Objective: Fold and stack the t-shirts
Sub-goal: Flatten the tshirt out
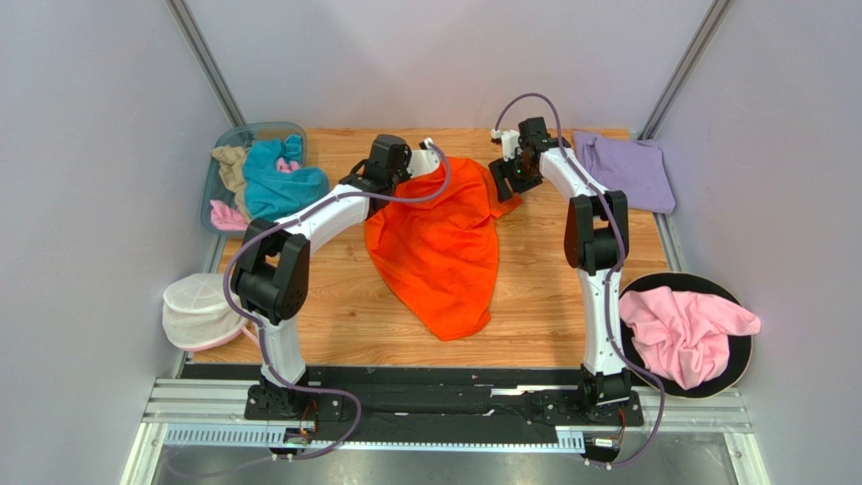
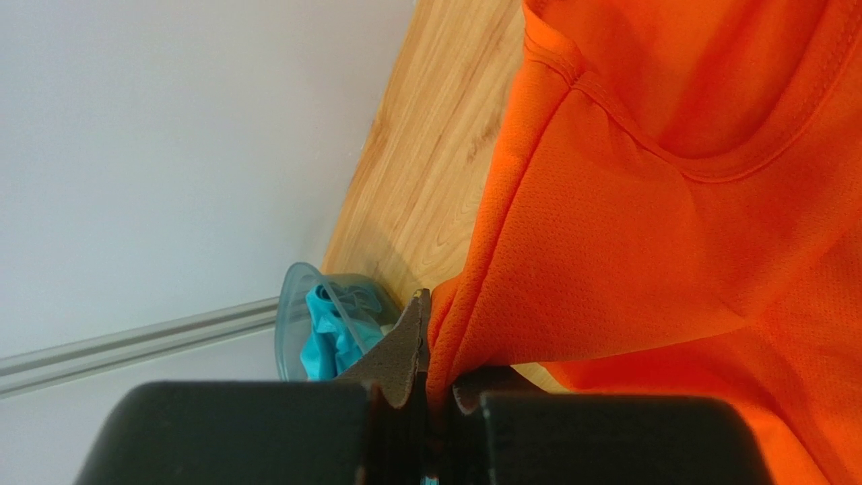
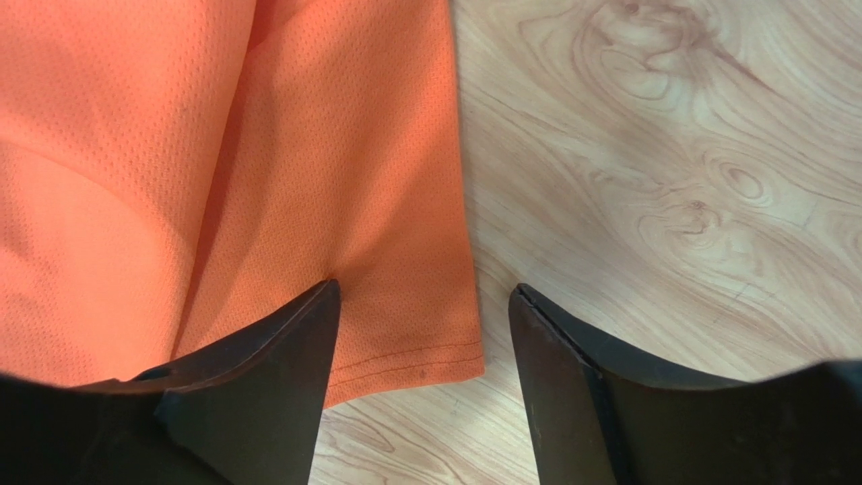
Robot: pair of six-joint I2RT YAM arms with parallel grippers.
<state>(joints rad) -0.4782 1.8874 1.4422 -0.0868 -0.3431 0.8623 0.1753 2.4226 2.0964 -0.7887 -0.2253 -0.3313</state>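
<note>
The left gripper (image 2: 435,349) is clenched on the orange t-shirt (image 2: 648,253). A fold of the cloth's edge beside the neckline is pinched between the fingers, and the jaws show no gap. The right gripper (image 3: 425,293) is released, with its jaws standing well apart. The hemmed end of a sleeve lies flat in the gap, with one finger (image 3: 273,384) over cloth and the other over bare wood. Whether the tips touch the surface cannot be told. The orange t-shirt is spread over the middle of the wooden table (image 1: 546,323), its wide end at the far side between the two grippers and its narrow end toward the arm bases. A lavender t-shirt (image 1: 627,167) lies flat at the far right corner. A pink t-shirt (image 1: 683,328) lies crumpled on a black round tray (image 1: 744,354) at the right edge. A teal t-shirt (image 1: 278,182) and a tan t-shirt (image 1: 233,167) fill a clear bin (image 1: 218,187) at the far left corner.
</note>
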